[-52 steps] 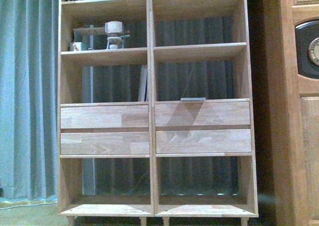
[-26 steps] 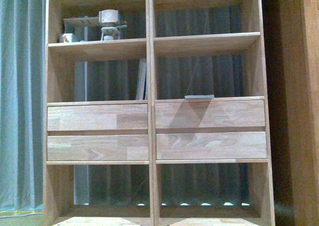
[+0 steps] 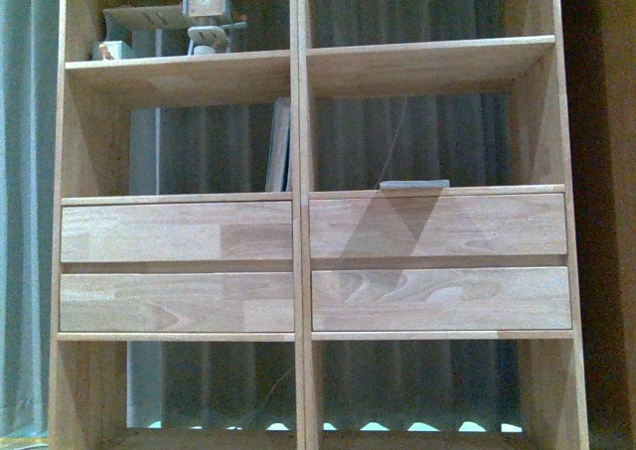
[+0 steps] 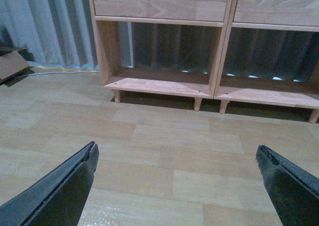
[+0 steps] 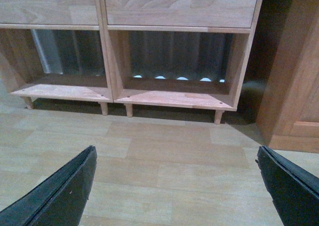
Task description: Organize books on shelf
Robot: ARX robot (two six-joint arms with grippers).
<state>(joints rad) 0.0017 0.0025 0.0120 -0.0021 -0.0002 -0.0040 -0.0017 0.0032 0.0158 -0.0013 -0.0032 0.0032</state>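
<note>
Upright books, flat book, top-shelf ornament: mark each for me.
upright books [image 3: 281, 144], front view, middle of the spines.
flat book [image 3: 413, 184], front view, front edge.
ornament [image 3: 206, 3], front view, its blocky top.

The shelf [image 3: 432, 68] fills the view — slim books [image 3: 281, 144] stand upright against its centre divider, left compartment.

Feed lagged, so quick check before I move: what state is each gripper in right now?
Left gripper: open, holding nothing.
Right gripper: open, holding nothing.
</note>
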